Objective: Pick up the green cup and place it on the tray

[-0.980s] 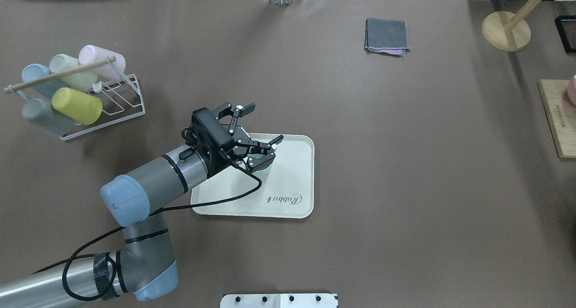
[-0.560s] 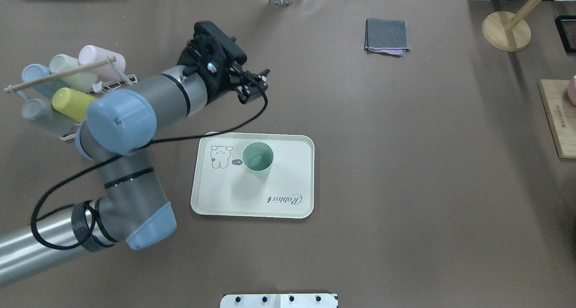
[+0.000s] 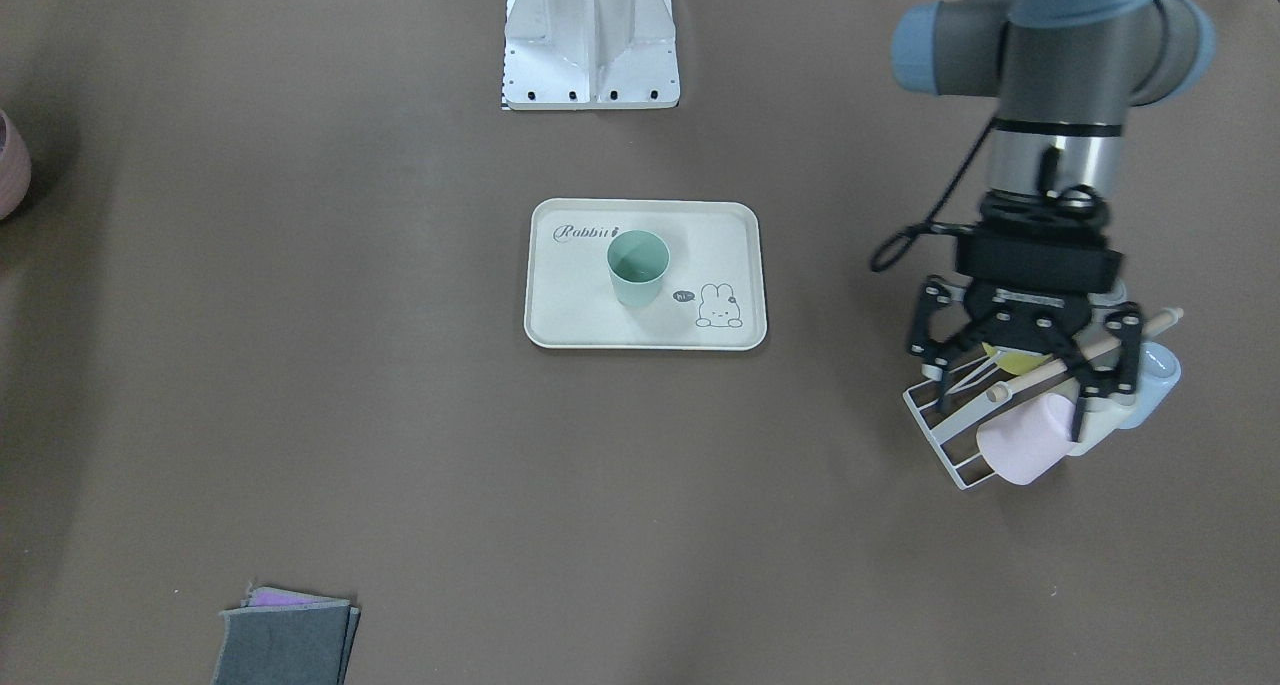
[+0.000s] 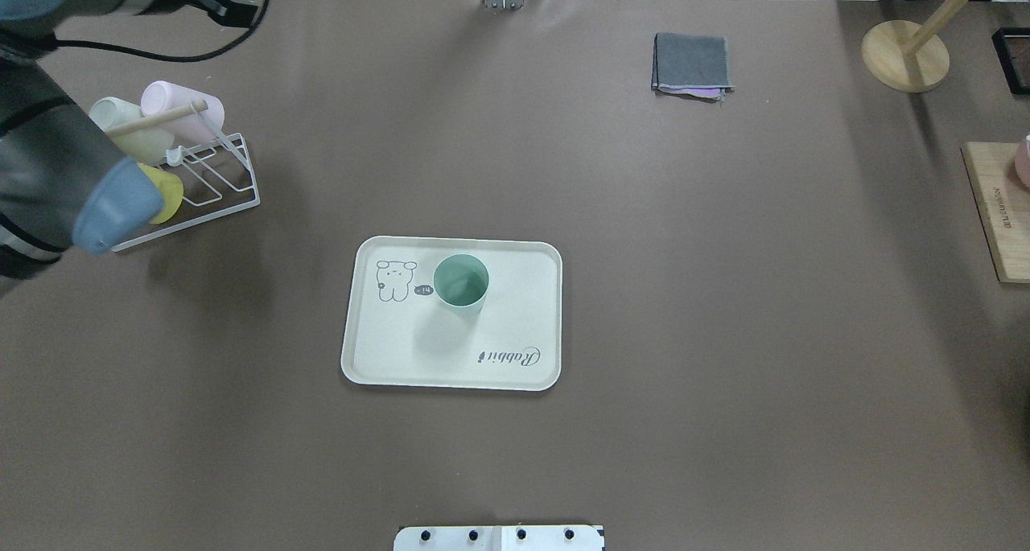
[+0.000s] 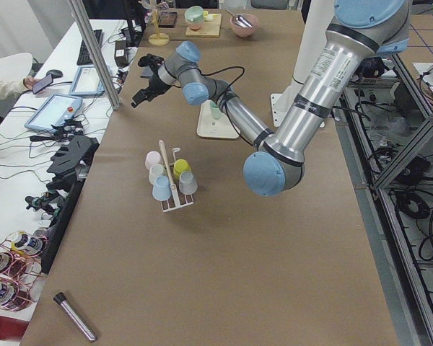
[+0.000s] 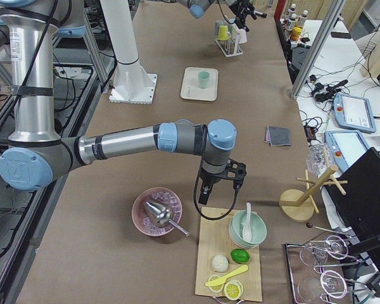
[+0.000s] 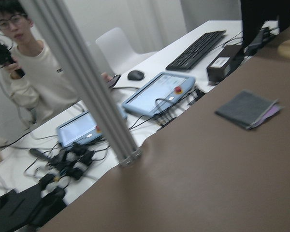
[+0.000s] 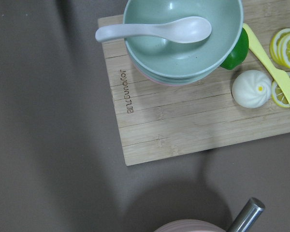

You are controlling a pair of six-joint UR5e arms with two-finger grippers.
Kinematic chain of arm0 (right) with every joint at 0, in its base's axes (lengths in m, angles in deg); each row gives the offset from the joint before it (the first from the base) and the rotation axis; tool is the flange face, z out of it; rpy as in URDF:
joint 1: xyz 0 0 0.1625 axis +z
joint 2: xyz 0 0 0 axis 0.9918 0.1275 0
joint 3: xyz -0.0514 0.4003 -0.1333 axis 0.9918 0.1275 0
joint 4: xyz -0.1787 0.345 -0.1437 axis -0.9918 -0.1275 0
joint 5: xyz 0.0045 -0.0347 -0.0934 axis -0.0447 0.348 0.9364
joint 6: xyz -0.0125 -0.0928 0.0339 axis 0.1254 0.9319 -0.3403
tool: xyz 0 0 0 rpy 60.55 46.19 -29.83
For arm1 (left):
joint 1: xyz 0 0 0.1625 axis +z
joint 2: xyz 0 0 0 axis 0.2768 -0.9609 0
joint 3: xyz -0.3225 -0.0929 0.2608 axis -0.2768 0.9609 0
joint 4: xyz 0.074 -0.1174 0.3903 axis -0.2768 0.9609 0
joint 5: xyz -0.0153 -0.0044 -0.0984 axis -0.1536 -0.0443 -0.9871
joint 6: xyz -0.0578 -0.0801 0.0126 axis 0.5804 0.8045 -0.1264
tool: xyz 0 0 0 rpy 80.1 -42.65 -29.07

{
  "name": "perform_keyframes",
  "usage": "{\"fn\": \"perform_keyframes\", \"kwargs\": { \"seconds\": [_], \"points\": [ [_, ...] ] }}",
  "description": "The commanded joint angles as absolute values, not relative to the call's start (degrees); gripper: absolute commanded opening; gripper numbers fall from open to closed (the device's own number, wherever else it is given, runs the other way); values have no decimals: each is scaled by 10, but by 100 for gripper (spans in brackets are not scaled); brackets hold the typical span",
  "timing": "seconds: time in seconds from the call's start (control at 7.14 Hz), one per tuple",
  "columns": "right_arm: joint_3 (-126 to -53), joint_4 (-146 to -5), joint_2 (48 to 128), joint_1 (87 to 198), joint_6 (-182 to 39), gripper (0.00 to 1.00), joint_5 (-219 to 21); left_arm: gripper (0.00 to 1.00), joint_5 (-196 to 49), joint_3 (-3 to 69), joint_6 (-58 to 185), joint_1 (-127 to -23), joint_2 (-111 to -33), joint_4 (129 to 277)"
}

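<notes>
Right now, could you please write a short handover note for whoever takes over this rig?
Left gripper: fingers open, empty, raised high on the cup rack's side of the table, far from the tray.
Right gripper: at the other end of the table, near the wooden board; it is open.
Green cup: upright on the tray, between the bunny drawing and the "Rabbit" script, nothing touching it.
Done: cup placed on the tray and released.
Left: nothing of the task, as far as these views show.
</notes>
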State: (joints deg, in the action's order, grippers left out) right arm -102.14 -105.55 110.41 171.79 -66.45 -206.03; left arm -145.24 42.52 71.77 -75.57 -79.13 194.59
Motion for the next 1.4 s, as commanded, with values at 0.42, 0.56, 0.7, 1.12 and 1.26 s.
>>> {"fn": "perform_keyframes", "kwargs": {
  "seconds": [0.42,0.56,0.7,1.12,1.26],
  "points": [
    [-1038,-1058,1107,1716,-668,100,-2057,98,-1823,228,727,-1050,-672,1887],
    [-1039,-1059,1109,1716,-668,100,-2057,98,-1822,226,720,-1053,-654,1833],
    [-1038,-1059,1109,1715,-668,100,-2060,98,-1824,226,705,-1062,-626,1815],
    [-1033,-1056,1110,1715,-666,100,-2062,98,-1859,224,601,-1073,-565,1824],
    [-1036,-1059,1111,1716,-667,100,-2063,98,-1878,258,601,-1074,-541,1830]
  ]
}}
